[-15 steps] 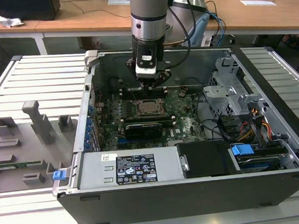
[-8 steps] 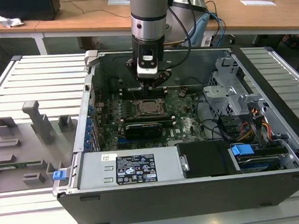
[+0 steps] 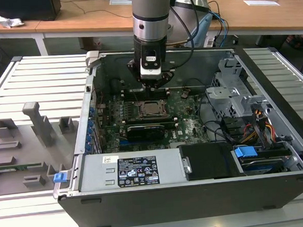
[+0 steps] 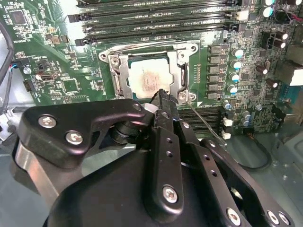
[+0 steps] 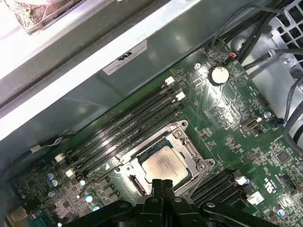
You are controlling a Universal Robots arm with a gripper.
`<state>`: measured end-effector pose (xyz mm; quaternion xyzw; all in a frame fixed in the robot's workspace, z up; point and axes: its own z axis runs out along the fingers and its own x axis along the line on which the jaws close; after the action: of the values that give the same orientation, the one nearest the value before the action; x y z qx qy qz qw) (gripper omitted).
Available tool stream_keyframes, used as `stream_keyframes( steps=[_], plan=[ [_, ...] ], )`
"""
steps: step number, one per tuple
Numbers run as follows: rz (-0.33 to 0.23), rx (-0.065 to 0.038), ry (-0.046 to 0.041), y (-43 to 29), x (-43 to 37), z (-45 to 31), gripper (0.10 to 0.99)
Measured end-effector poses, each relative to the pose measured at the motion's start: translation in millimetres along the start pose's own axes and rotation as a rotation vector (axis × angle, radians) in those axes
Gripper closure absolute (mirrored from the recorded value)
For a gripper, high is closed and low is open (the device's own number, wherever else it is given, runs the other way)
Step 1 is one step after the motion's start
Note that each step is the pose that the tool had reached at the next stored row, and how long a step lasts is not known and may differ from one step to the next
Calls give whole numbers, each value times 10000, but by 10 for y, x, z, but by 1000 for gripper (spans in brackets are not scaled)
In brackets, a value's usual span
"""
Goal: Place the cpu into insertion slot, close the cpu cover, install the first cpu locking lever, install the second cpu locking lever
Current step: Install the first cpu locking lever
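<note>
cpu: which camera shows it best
Second wrist view: the cpu faces the camera squarely, one corner behind the gripper. The first wrist view shows it at a slant; the exterior view shows it distant, near the gripper.

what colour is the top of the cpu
Dull silver, a pale metal top. The cpu shows best in the second wrist view.

Cpu (image 5: 163, 163): near edge hidden behind the tips of the end effector (image 5: 163, 184) in the first wrist view; in the exterior view too small to tell its seating. Cpu cover (image 4: 122, 78): near side hidden by the end effector's black body in the second wrist view. Arm (image 3: 150, 10): cut off by the exterior view's top edge
</note>
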<state>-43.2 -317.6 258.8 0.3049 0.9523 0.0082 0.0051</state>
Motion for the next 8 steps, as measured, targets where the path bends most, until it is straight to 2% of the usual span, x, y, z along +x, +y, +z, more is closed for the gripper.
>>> stream_keyframes(
  steps=[5,8],
  plan=[
    [-213,-1,4,0,0,0,980],
    [-654,1,10,0,0,0,980]
  ],
)
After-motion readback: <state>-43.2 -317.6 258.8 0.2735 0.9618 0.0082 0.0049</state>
